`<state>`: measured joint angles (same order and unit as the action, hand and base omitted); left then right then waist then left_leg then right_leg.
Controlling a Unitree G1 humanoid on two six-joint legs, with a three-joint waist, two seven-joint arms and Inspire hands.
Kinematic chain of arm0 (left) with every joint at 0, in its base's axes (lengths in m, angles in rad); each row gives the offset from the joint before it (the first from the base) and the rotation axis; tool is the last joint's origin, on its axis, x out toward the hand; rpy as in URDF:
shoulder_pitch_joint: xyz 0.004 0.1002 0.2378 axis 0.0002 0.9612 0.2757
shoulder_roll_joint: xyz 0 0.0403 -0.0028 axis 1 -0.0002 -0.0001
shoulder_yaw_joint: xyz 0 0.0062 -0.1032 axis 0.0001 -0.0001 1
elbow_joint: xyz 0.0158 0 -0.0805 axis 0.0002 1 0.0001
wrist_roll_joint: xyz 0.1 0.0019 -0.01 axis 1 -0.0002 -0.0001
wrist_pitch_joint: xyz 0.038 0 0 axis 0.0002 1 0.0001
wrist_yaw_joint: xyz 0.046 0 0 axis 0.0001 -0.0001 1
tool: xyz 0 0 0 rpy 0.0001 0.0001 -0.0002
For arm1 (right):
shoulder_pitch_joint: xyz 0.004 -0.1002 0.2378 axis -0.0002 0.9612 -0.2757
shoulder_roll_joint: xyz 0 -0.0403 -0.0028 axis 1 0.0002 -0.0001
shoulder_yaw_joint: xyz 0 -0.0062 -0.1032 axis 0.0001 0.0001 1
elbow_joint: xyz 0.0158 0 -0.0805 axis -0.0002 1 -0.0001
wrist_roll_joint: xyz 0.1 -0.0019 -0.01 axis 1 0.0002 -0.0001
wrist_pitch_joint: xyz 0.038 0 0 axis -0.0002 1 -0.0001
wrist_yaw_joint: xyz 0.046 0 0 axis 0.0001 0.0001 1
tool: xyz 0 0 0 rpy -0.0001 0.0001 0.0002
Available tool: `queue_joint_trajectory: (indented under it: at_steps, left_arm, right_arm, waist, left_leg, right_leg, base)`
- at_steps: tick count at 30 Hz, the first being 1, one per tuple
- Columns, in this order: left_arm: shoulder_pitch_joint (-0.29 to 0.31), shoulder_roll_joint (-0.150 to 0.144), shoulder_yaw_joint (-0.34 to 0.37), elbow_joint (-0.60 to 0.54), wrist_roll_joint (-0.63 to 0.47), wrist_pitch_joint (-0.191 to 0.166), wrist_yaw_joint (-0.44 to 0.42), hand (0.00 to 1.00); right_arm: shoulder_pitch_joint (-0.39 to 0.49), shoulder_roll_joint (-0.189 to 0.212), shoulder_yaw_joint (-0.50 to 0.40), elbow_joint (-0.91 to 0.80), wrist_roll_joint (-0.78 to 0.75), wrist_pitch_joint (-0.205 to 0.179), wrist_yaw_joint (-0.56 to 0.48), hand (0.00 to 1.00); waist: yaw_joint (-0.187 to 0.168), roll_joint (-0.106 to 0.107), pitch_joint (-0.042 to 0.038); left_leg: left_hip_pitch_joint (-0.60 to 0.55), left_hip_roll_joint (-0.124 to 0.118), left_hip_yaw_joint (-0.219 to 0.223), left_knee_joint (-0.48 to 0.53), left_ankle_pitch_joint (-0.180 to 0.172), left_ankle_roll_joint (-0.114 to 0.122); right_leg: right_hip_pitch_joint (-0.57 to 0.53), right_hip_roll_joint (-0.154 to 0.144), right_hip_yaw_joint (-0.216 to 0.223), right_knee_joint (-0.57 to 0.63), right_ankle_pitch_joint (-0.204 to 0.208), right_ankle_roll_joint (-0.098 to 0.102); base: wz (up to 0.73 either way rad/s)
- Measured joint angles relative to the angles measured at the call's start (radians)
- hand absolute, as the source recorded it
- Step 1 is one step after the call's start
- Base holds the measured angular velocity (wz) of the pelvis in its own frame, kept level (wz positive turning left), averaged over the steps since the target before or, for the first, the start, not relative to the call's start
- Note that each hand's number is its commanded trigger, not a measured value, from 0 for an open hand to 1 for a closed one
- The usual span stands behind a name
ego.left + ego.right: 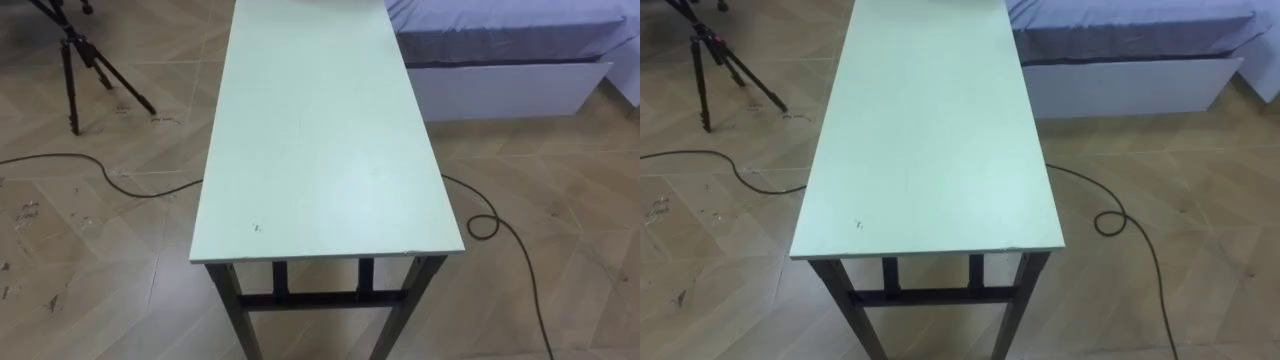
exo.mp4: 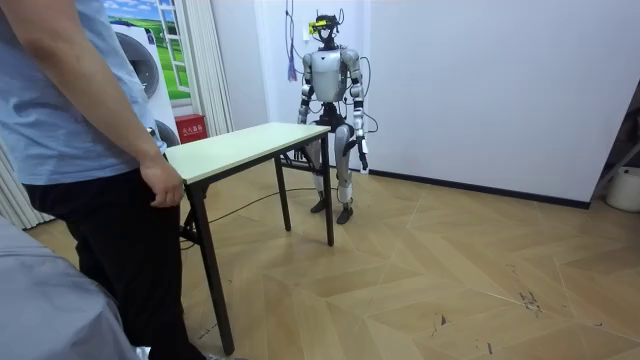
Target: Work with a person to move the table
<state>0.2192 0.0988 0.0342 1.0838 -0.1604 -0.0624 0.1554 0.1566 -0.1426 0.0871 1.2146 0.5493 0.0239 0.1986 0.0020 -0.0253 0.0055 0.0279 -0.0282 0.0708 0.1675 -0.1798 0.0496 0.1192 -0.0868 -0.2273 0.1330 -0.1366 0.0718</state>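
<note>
No legible text, number or brand anywhere. Red box [image 2: 190,128] on floor by wall, room view: pale marks on front, too small to read. Poster [image 2: 140,18] above it: lettering indiscernible.

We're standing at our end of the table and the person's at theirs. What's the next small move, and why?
Probably raise both hands to the near short edge of the table. That edge lies bare just below the head camera. The left hand hangs by the hip, and the person's hand is at the far end.
</note>
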Motion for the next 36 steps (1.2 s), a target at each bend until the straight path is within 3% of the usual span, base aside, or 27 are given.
queue_joint_trajectory:
  at_steps: [13, 17, 20, 23, 27, 32, 34, 36]
  left_arm:
    - [-0.009, -0.004, 0.001, 0.04, -0.02, 0.009, 0.031, 0.0]
    - [-0.01, -0.006, -0.001, 0.039, -0.156, 0.01, 0.007, 0.0]
    - [-0.005, -0.002, 0.0, 0.041, -0.223, 0.011, -0.041, 0.0]
    - [-0.007, 0.005, -0.009, 0.044, -0.301, 0.012, -0.094, 0.0]
    - [-0.016, 0.016, -0.021, 0.005, -0.382, 0.048, -0.16, 0.0]
    - [-0.029, 0.015, -0.119, -0.085, -0.479, 0.057, -0.237, 0.0]
    - [-0.019, 0.013, -0.165, -0.148, -0.579, 0.063, -0.26, 0.0]
    - [-0.007, 0.033, -0.206, -0.207, -0.659, 0.07, -0.268, 0.0]
  right_arm:
    - [-0.016, 0.007, 0.009, 0.032, 0.065, 0.001, 0.002, 0.0]
    - [-0.015, 0.01, 0.008, 0.029, 0.103, 0.001, 0.025, 0.0]
    - [-0.011, 0.008, 0.006, 0.023, 0.114, 0.0, 0.045, 0.0]
    - [-0.017, -0.001, 0.007, 0.023, 0.116, 0.0, 0.068, 0.0]
    - [-0.016, -0.012, 0.007, -0.062, 0.123, 0.022, 0.084, 0.0]
    - [-0.007, -0.012, 0.008, -0.209, 0.159, 0.021, 0.134, 0.0]
    - [0.031, -0.011, 0.011, -0.316, 0.197, 0.023, 0.147, 0.0]
    - [0.072, -0.013, 0.03, -0.426, 0.257, 0.039, 0.147, 0.0]
  waist:
    - [0.008, -0.001, 0.0015]
    - [0.005, 0.001, 0.0015]
    - [0.008, 0.007, -0.0014]
    - [0.008, 0.012, 0.0004]
    - [0.006, 0.018, 0.0018]
    - [0.002, 0.025, 0.0027]
    - [-0.001, 0.028, 0.0018]
    - [-0.001, 0.03, 0.0011]
  left_leg:
    - [0.001, 0.0, 0.0, 0.003, 0.0, 0.0]
    - [-0.002, 0.002, 0.004, 0.003, 0.0, 0.0]
    - [-0.003, 0.003, 0.007, 0.005, 0.0, 0.0]
    - [-0.002, 0.002, 0.007, 0.015, 0.0, 0.0]
    - [-0.013, 0.003, 0.007, 0.023, -0.001, 0.0]
    - [-0.036, 0.003, 0.004, 0.041, -0.001, 0.0]
    - [-0.041, 0.002, -0.002, 0.046, -0.001, 0.0]
    - [-0.053, 0.002, -0.008, 0.054, -0.001, 0.0]
  right_leg:
    - [0.003, 0.0, 0.007, 0.0, 0.0, 0.0]
    - [-0.003, 0.0, 0.007, 0.0, 0.0, 0.0]
    - [-0.004, 0.0, 0.007, 0.0, 0.0, 0.0]
    - [-0.002, 0.0, 0.008, 0.001, 0.0, 0.0]
    - [-0.005, 0.0, 0.005, 0.002, 0.0, 0.0]
    - [-0.017, -0.001, 0.005, 0.003, 0.0, 0.0]
    - [-0.017, -0.001, 0.002, 0.004, 0.0, 0.0]
    - [-0.023, 0.0, -0.003, 0.005, 0.0, 0.0]
  base:
    - [0.0]
    - [-0.04]
    - [0.0]
    - [0.0]
    - [0.0]
    - [0.0]
    - [0.06]
    - [0.11]
